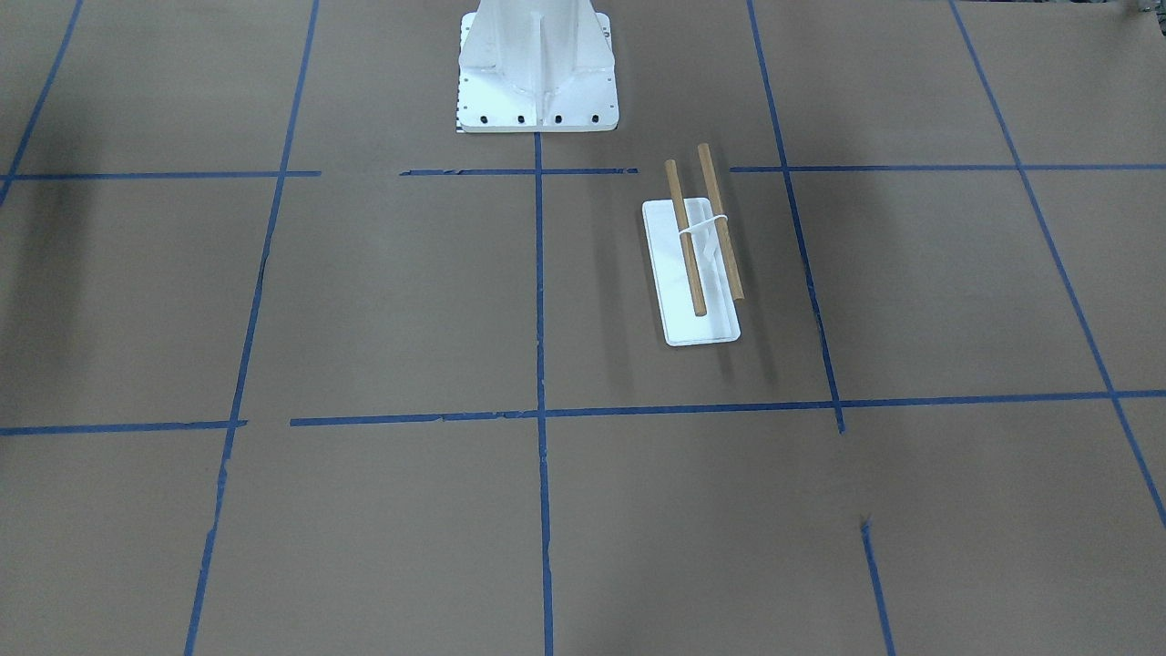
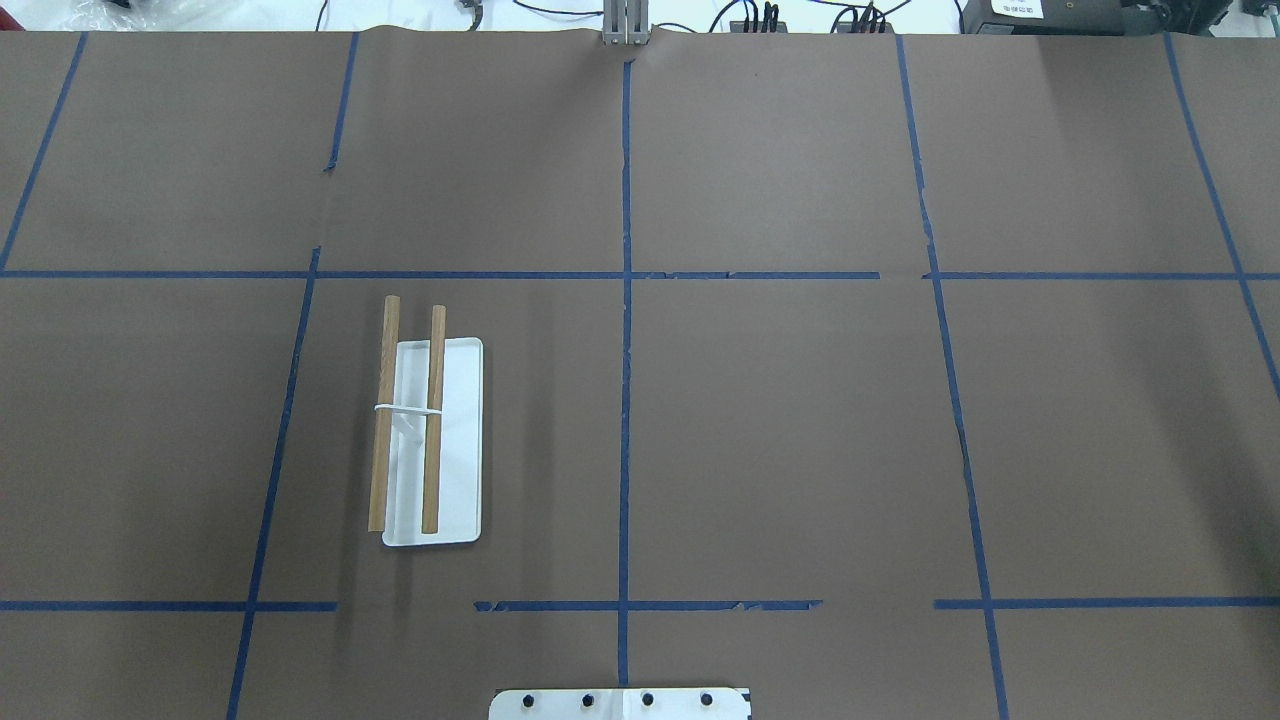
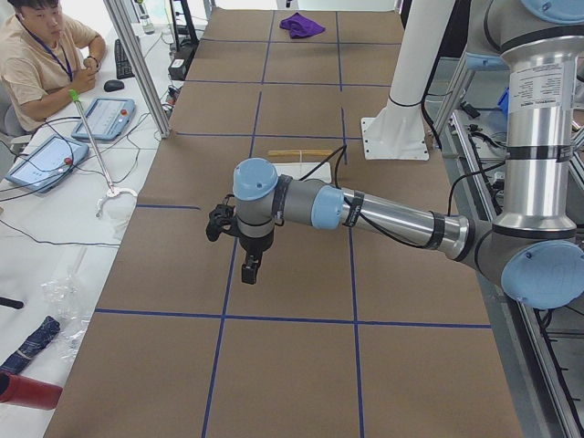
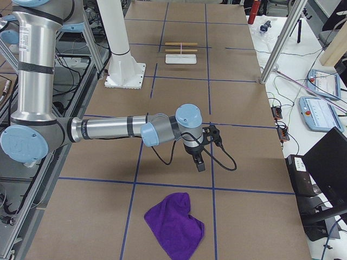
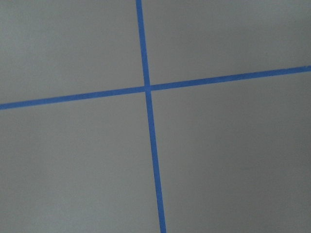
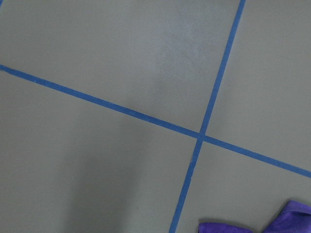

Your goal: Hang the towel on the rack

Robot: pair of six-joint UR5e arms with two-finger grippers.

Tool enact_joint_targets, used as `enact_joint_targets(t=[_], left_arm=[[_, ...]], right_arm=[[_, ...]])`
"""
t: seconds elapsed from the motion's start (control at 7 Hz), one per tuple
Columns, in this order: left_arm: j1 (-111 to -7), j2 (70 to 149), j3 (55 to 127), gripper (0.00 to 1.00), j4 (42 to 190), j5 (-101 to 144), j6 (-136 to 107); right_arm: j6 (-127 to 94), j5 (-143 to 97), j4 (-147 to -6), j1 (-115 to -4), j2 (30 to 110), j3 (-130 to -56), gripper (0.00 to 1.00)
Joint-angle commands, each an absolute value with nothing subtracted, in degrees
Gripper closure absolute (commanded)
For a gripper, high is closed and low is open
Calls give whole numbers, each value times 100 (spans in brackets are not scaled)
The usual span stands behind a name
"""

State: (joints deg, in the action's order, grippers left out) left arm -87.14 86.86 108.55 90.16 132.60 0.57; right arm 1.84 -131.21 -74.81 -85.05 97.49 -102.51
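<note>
The rack (image 1: pixel 706 328) is a small white tray with two wooden dowels on a thin wire support. It stands on the brown table in front of my base, on my left side (image 2: pixel 460 450). Nothing hangs on it. The purple towel (image 4: pixel 174 225) lies crumpled on the table far out at my right end; a corner shows in the right wrist view (image 6: pixel 257 226). My right gripper (image 4: pixel 199 164) hovers over the table a little short of the towel. My left gripper (image 3: pixel 248 271) hovers over the table's left part, away from the rack (image 3: pixel 301 153). I cannot tell if either gripper is open or shut.
The white bolted pedestal (image 1: pixel 537 82) stands at the table's near-robot edge. Blue tape lines (image 2: pixel 625 400) grid the brown table. An operator (image 3: pixel 41 64) sits past the table's far side, with tablets and cables. Metal frame posts (image 4: pixel 282 43) stand at that edge.
</note>
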Motion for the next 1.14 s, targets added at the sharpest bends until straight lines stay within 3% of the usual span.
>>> enact_joint_targets(t=[0.0, 0.57, 1.0], left_arm=[[-8693, 8901, 10638, 0, 10293, 13228, 35], [-8701, 8842, 10293, 0, 12055, 13263, -807], [-8692, 8877, 10292, 0, 12129, 13263, -817]], right_arm=[[167, -13149, -7260, -8464, 9800, -10283, 0], [308, -12325, -6218, -8054, 10588, -10056, 0], [316, -11813, -4087, -7462, 10608, -8172, 0]])
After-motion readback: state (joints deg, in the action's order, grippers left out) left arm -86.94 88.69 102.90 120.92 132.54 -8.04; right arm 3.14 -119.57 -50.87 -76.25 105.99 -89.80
